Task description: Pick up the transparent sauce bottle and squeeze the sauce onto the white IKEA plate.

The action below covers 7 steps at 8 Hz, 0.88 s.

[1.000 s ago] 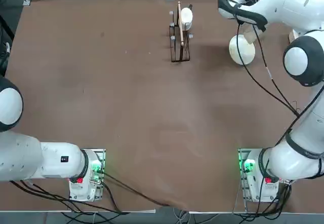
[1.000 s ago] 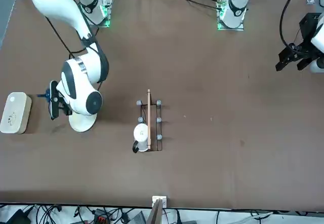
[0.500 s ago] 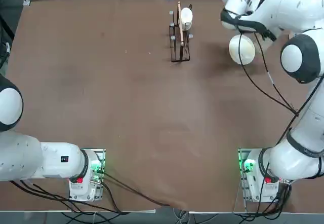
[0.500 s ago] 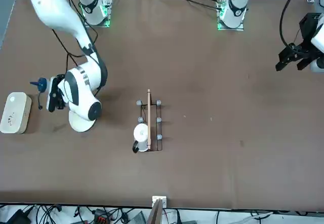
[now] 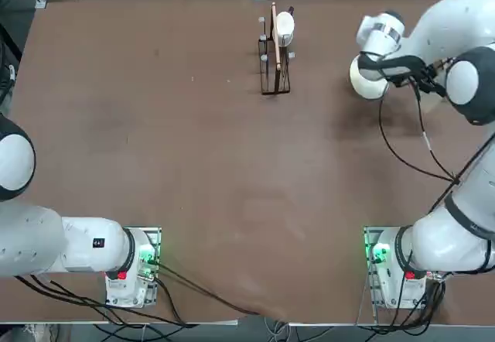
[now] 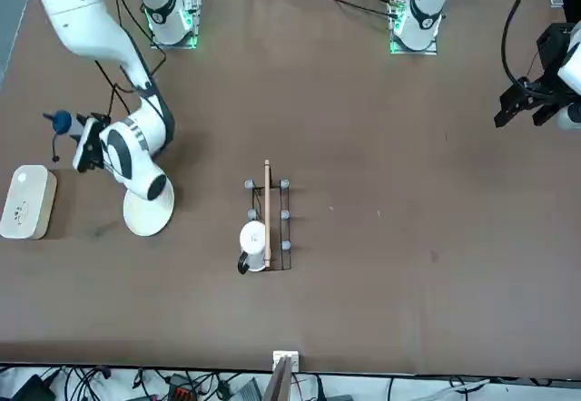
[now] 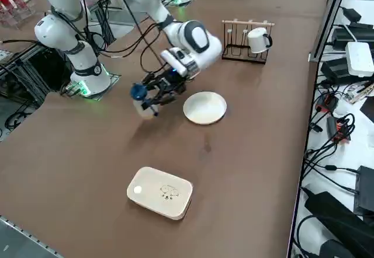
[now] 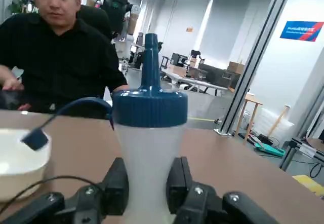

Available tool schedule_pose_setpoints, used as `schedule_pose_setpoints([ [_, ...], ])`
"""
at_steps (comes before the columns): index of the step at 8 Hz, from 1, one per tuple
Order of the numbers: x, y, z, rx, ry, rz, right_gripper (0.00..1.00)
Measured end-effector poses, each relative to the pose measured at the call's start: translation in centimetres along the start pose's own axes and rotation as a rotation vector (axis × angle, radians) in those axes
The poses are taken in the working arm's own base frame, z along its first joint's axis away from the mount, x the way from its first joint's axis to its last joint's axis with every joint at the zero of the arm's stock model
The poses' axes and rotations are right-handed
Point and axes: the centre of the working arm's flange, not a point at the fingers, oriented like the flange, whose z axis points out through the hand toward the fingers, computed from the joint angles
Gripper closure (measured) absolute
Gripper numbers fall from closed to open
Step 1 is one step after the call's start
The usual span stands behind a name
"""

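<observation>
We find the right fingers point(image 8: 176, 183) closed on the transparent sauce bottle point(image 8: 148, 163), held just right of the white IKEA plate point(image 7: 204, 107). Its nozzle point(image 6: 50, 116) points upward; we judge reorientation plate-ward necessary.

Brown tabletop point(image 7: 251, 153) bearing a round white plate point(image 7: 204, 107), a white rounded box point(image 7: 159, 192) and a wire rack point(image 7: 245, 42) with a white mug point(image 7: 259, 40).
</observation>
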Motion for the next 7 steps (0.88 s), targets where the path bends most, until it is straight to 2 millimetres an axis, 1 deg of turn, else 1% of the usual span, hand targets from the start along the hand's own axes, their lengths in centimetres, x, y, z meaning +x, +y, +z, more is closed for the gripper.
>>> schedule_pose_setpoints([
  [2, -1.3, 1.2, 6.4, -0.001, 0.038, 0.084, 0.61],
  [4, -2.5, 1.7, 12.7, -0.029, 0.069, 0.156, 0.61],
  [6, -3.6, 1.9, 18.3, -0.059, 0.093, 0.163, 0.61],
  [7, -4.1, 1.9, 20.5, -0.078, 0.097, 0.157, 0.61],
])
